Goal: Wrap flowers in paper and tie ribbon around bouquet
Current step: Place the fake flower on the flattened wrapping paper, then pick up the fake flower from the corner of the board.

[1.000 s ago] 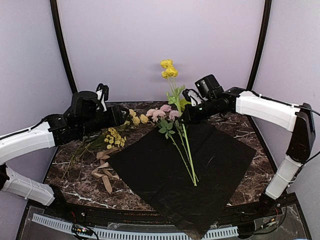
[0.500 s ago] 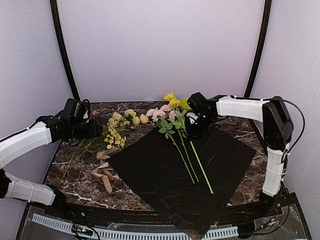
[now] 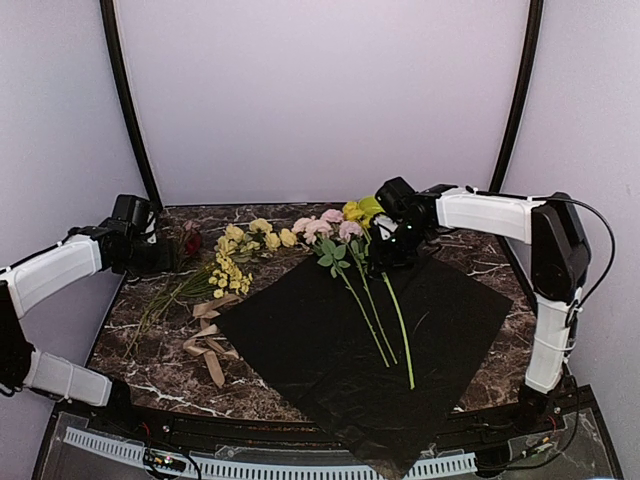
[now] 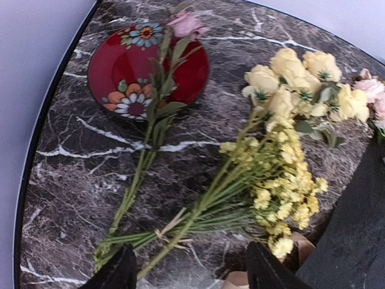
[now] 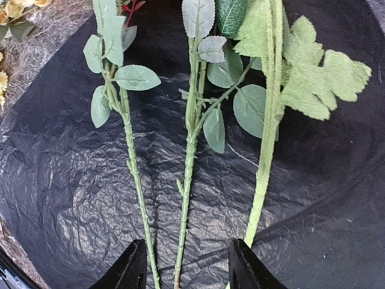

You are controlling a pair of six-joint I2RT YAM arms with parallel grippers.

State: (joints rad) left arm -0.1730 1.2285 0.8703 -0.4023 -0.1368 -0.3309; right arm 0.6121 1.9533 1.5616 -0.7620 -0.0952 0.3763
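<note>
Black paper (image 3: 290, 350) spread flat on the marbled desk (image 3: 150, 362); three flower stems (image 5: 189, 150) lie across it, blooms at its far edge; right fingers (image 5: 129, 270) parted above them, holding nothing; left fingers (image 4: 114, 274) wide and empty over yellow sprigs (image 4: 283, 186) near a red plate (image 4: 114, 66); tan ribbon (image 3: 205, 340) left of the paper.

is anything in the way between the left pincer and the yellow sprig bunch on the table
Nothing visible. The left pincer hangs open at the stem ends of the yellow sprig bunch. The red plate with a pink stem across it lies beyond, off to one side.
</note>
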